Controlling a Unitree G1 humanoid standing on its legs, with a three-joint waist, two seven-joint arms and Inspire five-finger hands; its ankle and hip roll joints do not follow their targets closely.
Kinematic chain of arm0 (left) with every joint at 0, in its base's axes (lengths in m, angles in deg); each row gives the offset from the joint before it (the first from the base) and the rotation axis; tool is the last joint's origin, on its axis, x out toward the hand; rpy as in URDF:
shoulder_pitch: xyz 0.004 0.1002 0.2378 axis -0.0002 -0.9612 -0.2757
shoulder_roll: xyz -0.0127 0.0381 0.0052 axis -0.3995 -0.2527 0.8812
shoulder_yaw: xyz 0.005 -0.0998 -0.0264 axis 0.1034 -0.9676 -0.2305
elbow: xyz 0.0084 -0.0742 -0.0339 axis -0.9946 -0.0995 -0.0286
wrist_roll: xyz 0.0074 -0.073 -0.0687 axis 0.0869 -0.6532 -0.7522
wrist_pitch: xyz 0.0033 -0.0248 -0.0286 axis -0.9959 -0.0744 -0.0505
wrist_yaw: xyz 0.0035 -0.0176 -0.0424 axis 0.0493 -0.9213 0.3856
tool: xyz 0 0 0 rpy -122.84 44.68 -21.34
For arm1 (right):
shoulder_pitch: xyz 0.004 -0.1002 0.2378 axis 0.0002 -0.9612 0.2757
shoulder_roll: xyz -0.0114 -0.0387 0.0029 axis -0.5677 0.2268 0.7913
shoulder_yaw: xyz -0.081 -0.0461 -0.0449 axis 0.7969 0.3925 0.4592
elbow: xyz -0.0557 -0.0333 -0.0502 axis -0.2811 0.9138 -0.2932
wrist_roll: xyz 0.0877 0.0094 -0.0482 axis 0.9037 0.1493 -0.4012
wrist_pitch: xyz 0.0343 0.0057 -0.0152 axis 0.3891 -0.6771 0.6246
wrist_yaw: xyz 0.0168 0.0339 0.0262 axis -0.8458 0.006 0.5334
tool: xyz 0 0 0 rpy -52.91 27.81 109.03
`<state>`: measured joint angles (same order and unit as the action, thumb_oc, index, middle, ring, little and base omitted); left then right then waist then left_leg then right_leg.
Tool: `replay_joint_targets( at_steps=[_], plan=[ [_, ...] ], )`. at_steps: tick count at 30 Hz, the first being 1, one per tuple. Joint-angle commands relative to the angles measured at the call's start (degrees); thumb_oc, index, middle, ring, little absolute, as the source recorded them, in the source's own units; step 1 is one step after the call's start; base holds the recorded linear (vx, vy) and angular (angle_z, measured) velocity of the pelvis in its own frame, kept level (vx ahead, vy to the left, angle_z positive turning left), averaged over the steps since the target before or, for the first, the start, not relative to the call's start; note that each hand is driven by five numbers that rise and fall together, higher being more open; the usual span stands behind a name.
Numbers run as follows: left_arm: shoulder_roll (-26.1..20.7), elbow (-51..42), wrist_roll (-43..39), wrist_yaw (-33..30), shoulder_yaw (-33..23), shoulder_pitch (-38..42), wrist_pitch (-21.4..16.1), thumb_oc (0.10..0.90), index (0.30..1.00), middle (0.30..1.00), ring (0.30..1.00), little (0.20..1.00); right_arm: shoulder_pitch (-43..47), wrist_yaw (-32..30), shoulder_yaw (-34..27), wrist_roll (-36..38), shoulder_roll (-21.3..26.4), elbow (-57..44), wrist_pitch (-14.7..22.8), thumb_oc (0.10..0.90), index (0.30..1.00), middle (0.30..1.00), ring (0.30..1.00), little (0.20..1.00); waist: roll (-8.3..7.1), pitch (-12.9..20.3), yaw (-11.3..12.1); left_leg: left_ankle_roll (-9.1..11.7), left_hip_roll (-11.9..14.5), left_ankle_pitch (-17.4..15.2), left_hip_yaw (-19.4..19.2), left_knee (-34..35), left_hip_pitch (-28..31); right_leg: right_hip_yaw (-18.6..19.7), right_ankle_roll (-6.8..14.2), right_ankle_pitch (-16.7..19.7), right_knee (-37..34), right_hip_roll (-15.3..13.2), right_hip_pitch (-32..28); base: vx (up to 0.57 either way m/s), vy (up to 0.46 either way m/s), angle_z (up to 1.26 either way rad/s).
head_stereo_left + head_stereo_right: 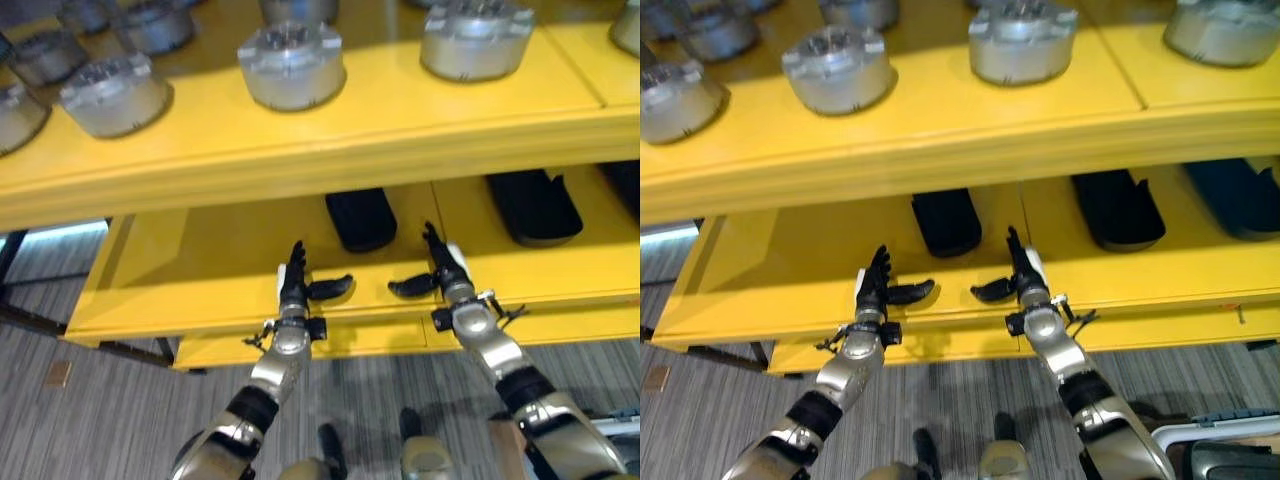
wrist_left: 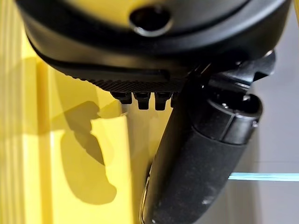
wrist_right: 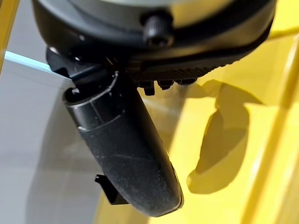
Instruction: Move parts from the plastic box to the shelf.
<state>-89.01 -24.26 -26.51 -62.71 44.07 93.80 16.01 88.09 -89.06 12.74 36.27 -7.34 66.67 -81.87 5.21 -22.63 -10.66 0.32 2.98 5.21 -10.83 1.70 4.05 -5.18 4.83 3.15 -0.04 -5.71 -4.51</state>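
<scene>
Several silver round metal parts stand on the top board of a yellow shelf [image 1: 330, 150]; one part [image 1: 292, 62] is at the middle, another [image 1: 476, 37] to its right and a third [image 1: 115, 95] to its left. Both hands hover side by side before the lower board [image 1: 200, 270]. My left hand [image 1: 293, 290] is open, fingers straight up and thumb [image 2: 196, 163] pointing inward, with nothing in it. My right hand [image 1: 445, 272] mirrors it, open and empty, thumb [image 3: 126, 154] stretched toward the left hand.
Three dark oblong objects [image 1: 360, 218] [image 1: 533, 205] lie deep on the lower board, behind the hands. A corner of a white-rimmed box [image 1: 1215, 430] shows at the lower right. Grey striped floor [image 1: 90, 420] lies below the shelf.
</scene>
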Motion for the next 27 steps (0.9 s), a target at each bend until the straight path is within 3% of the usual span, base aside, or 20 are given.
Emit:
replay_joint_targets(
  at_steps=[1, 2, 11, 15, 21, 23, 27],
  plan=[
    [0.89, 1.90, -4.20, 5.17, 3.29, 10.91, -6.39, 0.900, 1.000, 1.000, 1.000, 1.000, 11.14, -1.46, -0.76, 5.00, -1.81, -0.11, 3.97, 0.900, 1.000, 1.000, 1.000, 1.000, -2.43, 1.12, 1.27, 2.32, 2.22, -6.97, -0.08, -7.36, -2.61, 3.89, -2.56, -7.67, 10.47, 1.47, 5.74, -0.17, -0.009, 0.01],
    [1.29, 2.59, -7.52, 6.83, 3.30, 12.88, -6.54, 0.900, 1.000, 1.000, 1.000, 1.000, 12.81, -1.66, -0.88, 5.95, -1.85, 0.42, 4.31, 0.900, 1.000, 1.000, 1.000, 1.000, -2.35, -0.08, 1.01, 2.39, 2.15, -6.94, -0.10, -7.47, -3.49, 4.14, -2.65, -8.02, 10.99, 1.63, 6.71, -0.23, -0.011, 0.03],
    [0.71, 8.48, -11.04, 6.79, 3.69, 24.63, -10.77, 0.900, 1.000, 1.000, 1.000, 1.000, 23.35, -4.09, 0.84, 9.50, -2.58, 4.08, 7.37, 0.900, 1.000, 1.000, 1.000, 1.000, -2.33, -5.08, 0.59, 2.96, 2.18, -5.74, 0.05, -7.00, -9.02, 4.87, -3.37, -8.44, 13.22, 3.20, 13.37, -0.14, -0.047, -0.03],
    [0.20, 9.09, -12.23, 12.75, 4.58, 27.07, -9.86, 0.900, 1.000, 1.000, 1.000, 1.000, 25.16, -3.39, 1.43, 11.32, -3.59, 5.18, 8.18, 0.900, 1.000, 1.000, 1.000, 1.000, -2.72, -5.81, 0.74, 3.14, 2.39, -5.59, 0.78, -7.32, -9.76, 4.99, -3.67, -8.02, 13.26, 3.68, 14.19, -0.03, -0.069, -0.01],
    [0.31, 9.00, -15.41, 24.27, 6.49, 27.23, -9.58, 0.900, 1.000, 1.000, 1.000, 1.000, 23.70, 5.74, 2.74, 15.06, -4.71, 4.54, 8.67, 0.900, 1.000, 1.000, 1.000, 1.000, -3.25, -5.26, 0.78, 2.94, 2.83, -5.67, 0.63, -7.10, -8.86, 4.81, -3.78, -7.82, 13.04, 3.76, 13.45, 0.02, -0.044, 0.04],
    [0.15, 8.79, -16.24, 25.40, 6.65, 27.12, -9.54, 0.900, 1.000, 1.000, 1.000, 1.000, 23.36, 6.97, 3.04, 15.38, -4.71, 4.30, 8.76, 0.900, 1.000, 1.000, 1.000, 1.000, -3.25, -5.04, 0.83, 2.94, 2.92, -5.50, 0.54, -6.90, -8.80, 4.88, -3.81, -7.53, 12.71, 3.83, 13.42, 0.02, -0.014, 0.02],
    [-0.71, 7.08, -23.96, 37.28, 6.88, 24.79, -8.06, 0.900, 1.000, 1.000, 1.000, 1.000, 20.38, 20.57, 4.28, 19.92, -4.69, -0.06, 7.43, 0.900, 1.000, 1.000, 1.000, 1.000, -3.67, -4.14, 0.71, 2.85, 3.14, -5.49, 0.33, -6.18, -7.45, 4.92, -3.67, -7.14, 11.40, 3.75, 12.01, 0.03, -0.029, -0.01]
  ],
)
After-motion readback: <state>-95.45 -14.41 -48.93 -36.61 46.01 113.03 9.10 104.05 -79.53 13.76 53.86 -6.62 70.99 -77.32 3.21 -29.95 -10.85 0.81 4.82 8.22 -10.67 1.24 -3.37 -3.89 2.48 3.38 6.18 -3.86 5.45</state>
